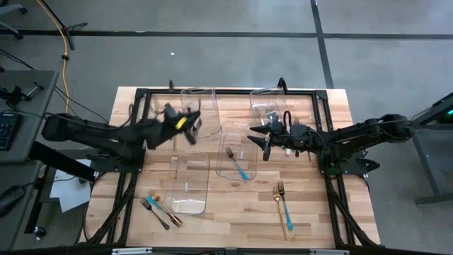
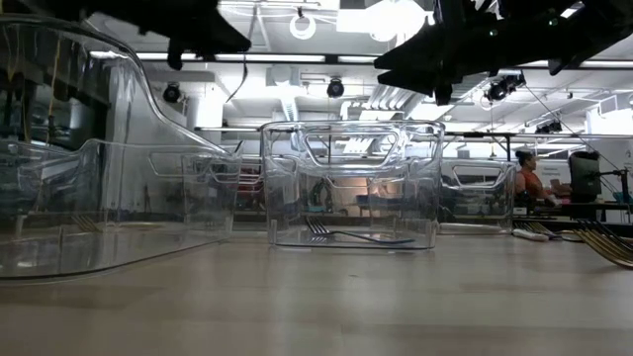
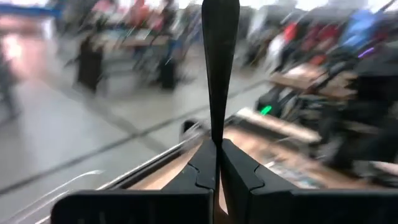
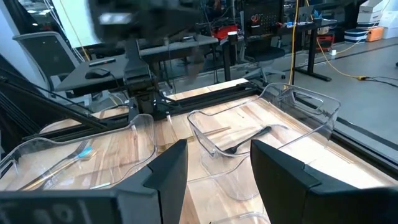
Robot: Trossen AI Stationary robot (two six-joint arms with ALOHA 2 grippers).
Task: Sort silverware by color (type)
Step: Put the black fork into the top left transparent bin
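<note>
A slim black utensil (image 3: pixel 220 62) is pinched upright in the left gripper (image 1: pixel 185 122) — release into a clear plastic bin (image 1: pixel 197 106) is called for; the right gripper (image 1: pixel 263 140) hovers spread.

Both arms matte black, jointed segments. Left gripper (image 1: pixel 190 131) has a yellow patch at the wrist; right gripper (image 1: pixel 265 138) all black, flat slab fingers.

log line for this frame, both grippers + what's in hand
left gripper: shut on black utensil, raised near rear-left bin | right gripper: open, empty, above centre bin
</note>
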